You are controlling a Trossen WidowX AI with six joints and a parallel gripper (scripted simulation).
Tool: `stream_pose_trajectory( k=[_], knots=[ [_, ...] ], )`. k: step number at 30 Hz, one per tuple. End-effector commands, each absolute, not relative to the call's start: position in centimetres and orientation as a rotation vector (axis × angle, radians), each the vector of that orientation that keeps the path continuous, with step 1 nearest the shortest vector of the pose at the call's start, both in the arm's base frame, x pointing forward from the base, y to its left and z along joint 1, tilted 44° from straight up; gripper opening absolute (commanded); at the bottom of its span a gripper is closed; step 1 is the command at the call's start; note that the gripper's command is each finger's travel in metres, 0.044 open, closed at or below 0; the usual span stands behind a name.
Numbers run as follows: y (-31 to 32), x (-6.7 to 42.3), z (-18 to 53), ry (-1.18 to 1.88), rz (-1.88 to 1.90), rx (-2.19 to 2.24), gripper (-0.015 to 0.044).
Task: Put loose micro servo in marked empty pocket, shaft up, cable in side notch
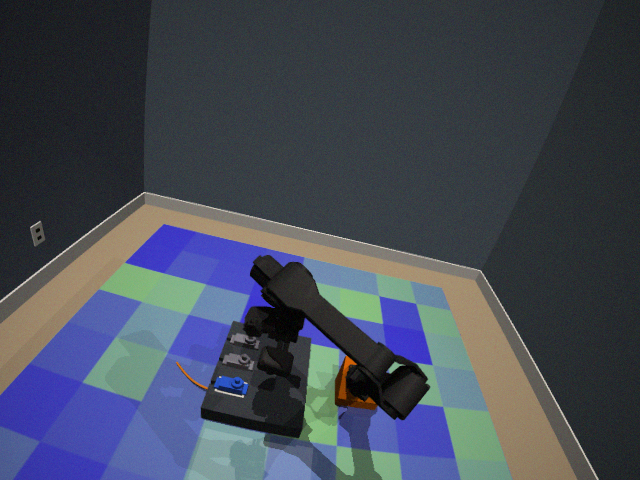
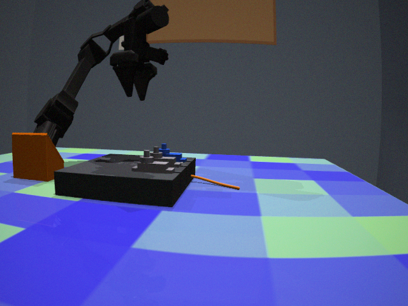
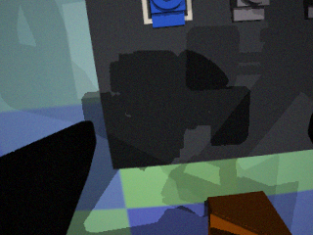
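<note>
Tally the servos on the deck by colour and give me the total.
Blue servo: 1
Grey servos: 2
Total: 3, all sitting on the black deck. The gripper hangs open above it, holding nothing.

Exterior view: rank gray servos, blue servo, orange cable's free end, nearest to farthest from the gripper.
1. Gray servos, on the deck below the gripper; the two too close to call.
2. Blue servo, just right of them.
3. Orange cable's free end, off the deck, far right.
</note>
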State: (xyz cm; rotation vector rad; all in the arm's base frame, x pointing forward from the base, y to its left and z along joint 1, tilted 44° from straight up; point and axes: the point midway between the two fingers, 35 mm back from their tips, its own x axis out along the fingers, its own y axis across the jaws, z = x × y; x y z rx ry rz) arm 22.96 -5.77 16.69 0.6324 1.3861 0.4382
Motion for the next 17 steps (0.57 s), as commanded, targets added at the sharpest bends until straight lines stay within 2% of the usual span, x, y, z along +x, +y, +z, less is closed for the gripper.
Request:
stream_pose_trajectory(
  k=[1,17],
  knots=[
    [-5.84,22.94,16.76,1.390,0.432,0.633,0.0440],
    [-5.84,22.94,16.76,1.390,0.432,0.633,0.0440]
  ],
)
